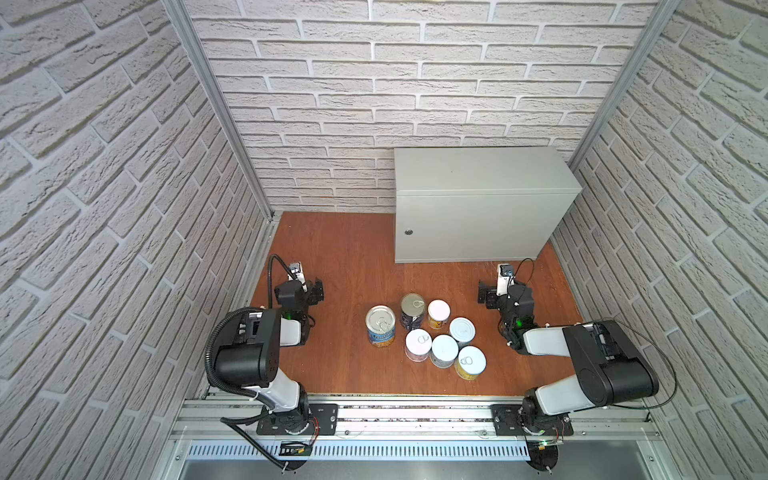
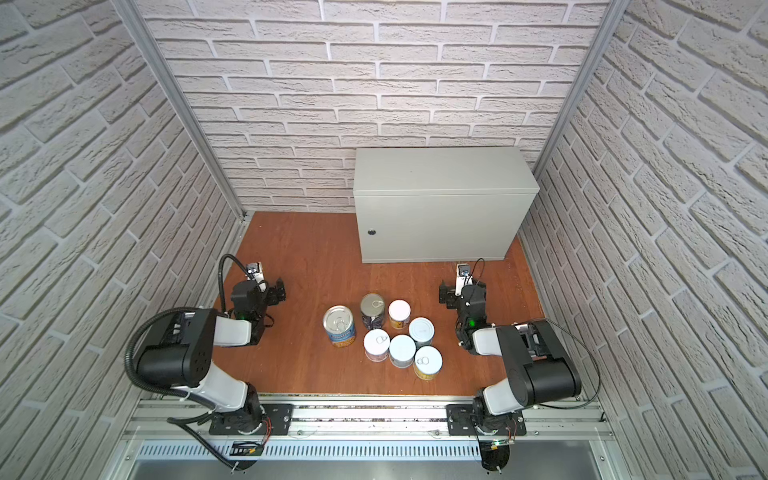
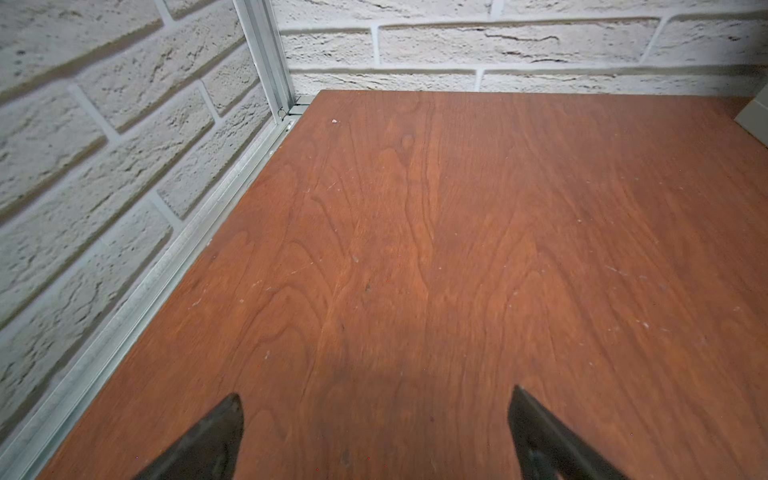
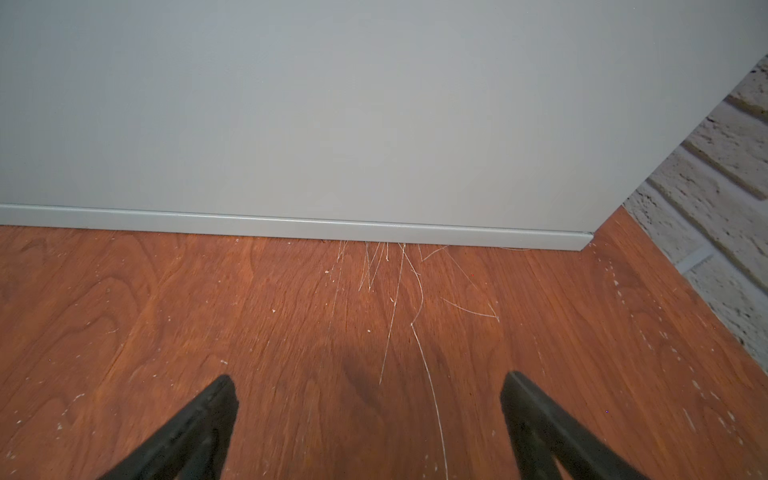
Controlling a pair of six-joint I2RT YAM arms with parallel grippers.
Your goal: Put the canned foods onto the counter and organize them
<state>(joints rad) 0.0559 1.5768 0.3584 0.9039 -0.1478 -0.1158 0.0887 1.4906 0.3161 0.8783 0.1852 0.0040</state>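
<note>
Two matching arms, black joint housings with white link shells: left arm (image 1: 249, 353), right arm (image 1: 598, 365). Thick black corrugated hose (image 1: 208, 357) loops along the left arm. Thin black cable (image 1: 670, 363) arcs off the right arm. Green light (image 1: 288, 314) glows near each wrist. Black base plates (image 1: 328, 415) with screws, red wires beside them. Wrist cameras (image 1: 505, 272) on white mounts. Left pincer (image 3: 376, 399) and right pincer (image 4: 368, 384) have black, matte, tapered fingers.

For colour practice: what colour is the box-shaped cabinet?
The metal cabinet is light grey, clearest in a top view.
</note>
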